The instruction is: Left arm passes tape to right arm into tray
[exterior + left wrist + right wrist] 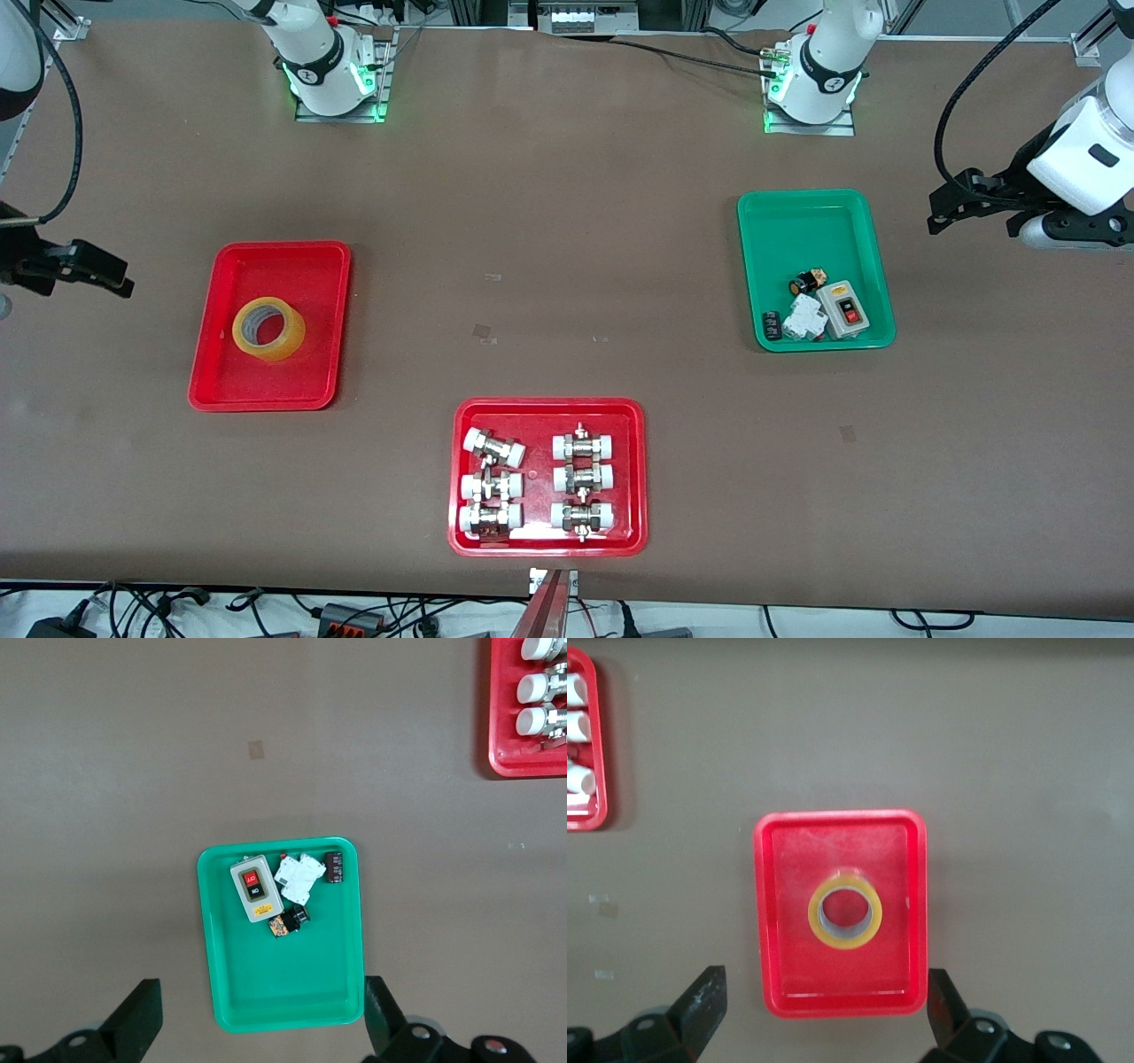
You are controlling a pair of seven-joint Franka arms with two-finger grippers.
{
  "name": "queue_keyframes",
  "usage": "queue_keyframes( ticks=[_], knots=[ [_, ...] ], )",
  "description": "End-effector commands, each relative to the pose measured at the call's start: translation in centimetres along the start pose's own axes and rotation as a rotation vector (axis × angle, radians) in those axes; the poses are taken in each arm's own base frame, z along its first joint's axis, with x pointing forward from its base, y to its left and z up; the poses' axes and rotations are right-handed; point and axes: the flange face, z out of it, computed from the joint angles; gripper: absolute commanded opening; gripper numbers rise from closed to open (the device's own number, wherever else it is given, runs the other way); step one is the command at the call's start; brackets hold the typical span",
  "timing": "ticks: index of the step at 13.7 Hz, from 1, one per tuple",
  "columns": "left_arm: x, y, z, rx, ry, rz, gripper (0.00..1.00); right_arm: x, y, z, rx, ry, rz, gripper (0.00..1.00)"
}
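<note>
Both the left gripper [257, 1028] and right gripper [824, 1019] hang spread wide and empty, while the tape [268, 329] lies in the tray [217, 372].

A green tray [812, 220] holds a switch box [846, 309] and small electrical parts; another red tray [548, 411] holds six white-capped metal fittings [538, 482].

brown table [567, 221], cables [266, 611] along its edge
</note>
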Motion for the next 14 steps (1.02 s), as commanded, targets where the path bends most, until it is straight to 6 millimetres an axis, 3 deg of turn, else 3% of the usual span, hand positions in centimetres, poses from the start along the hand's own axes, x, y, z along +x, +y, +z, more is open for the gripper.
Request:
queue_keyframes(
  ticks=[1,4,7,14],
  knots=[
    [-0.9,-0.2,-0.3,0.004,-0.003,-0.007,1.0,-2.5,-0.1,0.7,-0.019,0.011,-0.022,1.0],
    [-0.9,-0.4,-0.3,0.004,-0.003,-0.007,1.0,-4.0,-0.1,1.5,-0.018,0.03,-0.048,1.0],
    [-0.8,-0.5,-0.2,0.004,-0.004,-0.007,1.0,-5.4,-0.3,0.6,-0.011,0.009,-0.049,1.0],
    [-0.8,-0.6,-0.3,0.004,-0.001,-0.007,1.0,-5.6,-0.6,0.4,0.002,-0.001,-0.04,1.0]
  ],
)
